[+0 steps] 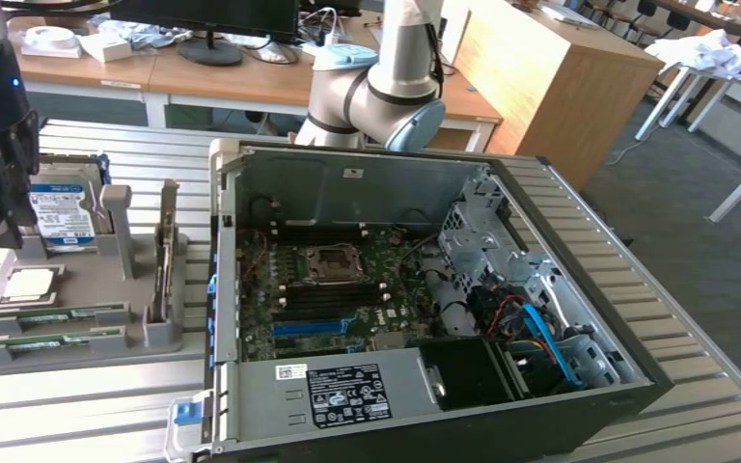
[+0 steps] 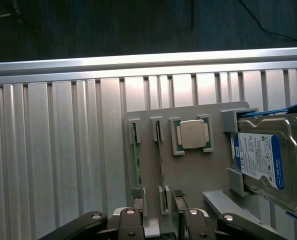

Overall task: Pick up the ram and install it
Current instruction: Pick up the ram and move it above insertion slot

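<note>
While the gripper [image 2: 157, 196] hangs over the grey tray [image 2: 188, 172] on the slatted metal table [image 2: 63, 150], its jaws stand partly open and hold nothing. Two green ram sticks stand on edge in side-by-side slots of the tray: the inner ram stick [image 2: 161, 167] sits next to the silver processor chip [image 2: 192, 134], and the outer ram stick [image 2: 137, 157] sits near the tray's edge. Neither is lifted. In the wrist view the near end of the inner ram stick runs between the two dark fingertips [image 2: 137, 194]; contact cannot be told. A blue-labelled hard drive [image 2: 261, 160] stands in the tray on the far side of the processor chip from the sticks. In the exterior view the tray is at the exterior view's left, just beside the open computer case [image 1: 344, 178]. The case lies on its side with the motherboard [image 1: 332, 289] exposed, a blue slot near its lower part and a labelled power supply [image 1: 344, 391] at the near end. Behind the case, the arm's grey base joint [image 1: 384, 92] stands at the table's far edge, with wooden desks beyond it.
</note>
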### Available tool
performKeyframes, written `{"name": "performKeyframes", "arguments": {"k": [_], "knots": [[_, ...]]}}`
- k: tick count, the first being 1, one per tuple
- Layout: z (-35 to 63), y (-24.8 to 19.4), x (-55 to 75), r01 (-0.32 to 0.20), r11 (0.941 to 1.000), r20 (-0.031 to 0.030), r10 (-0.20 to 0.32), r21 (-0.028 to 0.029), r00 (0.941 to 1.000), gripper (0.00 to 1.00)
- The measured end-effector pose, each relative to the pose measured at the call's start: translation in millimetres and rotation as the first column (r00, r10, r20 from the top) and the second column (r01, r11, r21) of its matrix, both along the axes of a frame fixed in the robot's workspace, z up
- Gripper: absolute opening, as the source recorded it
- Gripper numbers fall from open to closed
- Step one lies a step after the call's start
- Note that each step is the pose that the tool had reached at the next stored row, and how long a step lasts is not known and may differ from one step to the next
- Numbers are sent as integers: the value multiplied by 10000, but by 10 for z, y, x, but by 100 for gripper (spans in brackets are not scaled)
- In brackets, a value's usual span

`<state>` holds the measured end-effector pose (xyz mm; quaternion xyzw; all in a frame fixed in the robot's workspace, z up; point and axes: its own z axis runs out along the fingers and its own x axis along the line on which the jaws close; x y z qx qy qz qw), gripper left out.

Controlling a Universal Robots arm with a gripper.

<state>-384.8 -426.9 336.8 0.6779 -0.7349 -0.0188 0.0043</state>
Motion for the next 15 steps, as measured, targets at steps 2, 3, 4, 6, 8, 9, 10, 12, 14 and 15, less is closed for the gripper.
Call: {"name": "performKeyframes", "arguments": {"k": [2, 3, 4, 6, 8, 9, 10, 12, 14, 15], "knots": [[-15, 0, 0, -5, 10000, -1, 5, 0, 10000, 36], [-24, 0, 0, -7, 10000, -1, 7, -1, 10000, 36], [-32, 0, 0, -11, 10000, -1, 11, -1, 10000, 36], [-51, 0, 0, -17, 10000, -1, 17, -1, 10000, 36], [-68, 0, 0, -23, 10000, -1, 23, -1, 10000, 36], [-77, 0, 0, -26, 10000, -1, 26, -1, 10000, 36], [-86, 0, 0, -29, 10000, -2, 29, -1, 10000, 36], [-106, 0, 0, -35, 10000, -2, 35, -1, 10000, 36], [-128, 0, 0, -40, 10000, 0, 40, 0, 10000, 36], [-141, 0, 0, -41, 10000, 0, 41, 0, 10000, 36]]}}
